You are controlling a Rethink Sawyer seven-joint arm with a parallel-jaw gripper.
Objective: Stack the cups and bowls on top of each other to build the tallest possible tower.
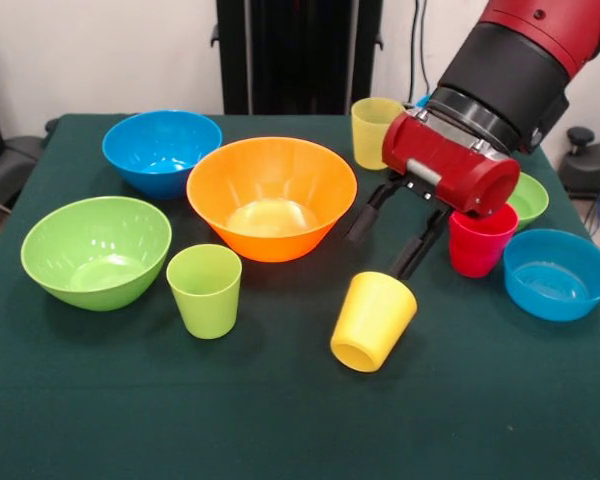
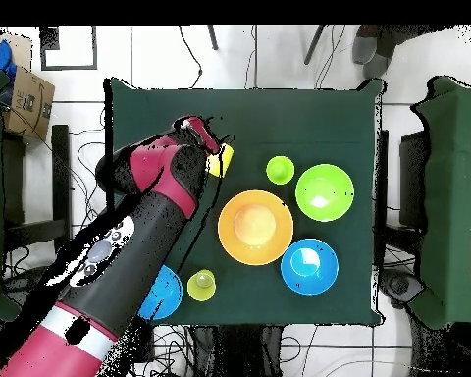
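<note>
The orange bowl (image 1: 270, 195) (image 2: 255, 227) stands upright mid-table, nothing stacked in it. My gripper (image 1: 380, 253) (image 2: 208, 142) hangs to its right, open, jaws spread. The bright yellow cup (image 1: 373, 320) (image 2: 221, 162) lies tilted below it, its upper end against one fingertip (image 1: 404, 268); the other finger is clear of it. The lime green cup (image 1: 204, 290) (image 2: 280, 170) and large lime green bowl (image 1: 96, 250) (image 2: 325, 191) stand at the left. The red cup (image 1: 482, 240), small green bowl (image 1: 528, 200), paler yellow cup (image 1: 373, 130) (image 2: 201, 285) and three blue bowls (image 1: 162, 150) (image 1: 558, 273) stand apart. The small shallow blue bowl is at the right.
In the overhead view my arm (image 2: 131, 255) covers the red cup, the small green bowl and part of one blue bowl (image 2: 163, 295). Another blue bowl (image 2: 309, 266) shows whole; the third is hidden. A black pedestal (image 1: 298, 55) stands behind the green table (image 1: 280, 420).
</note>
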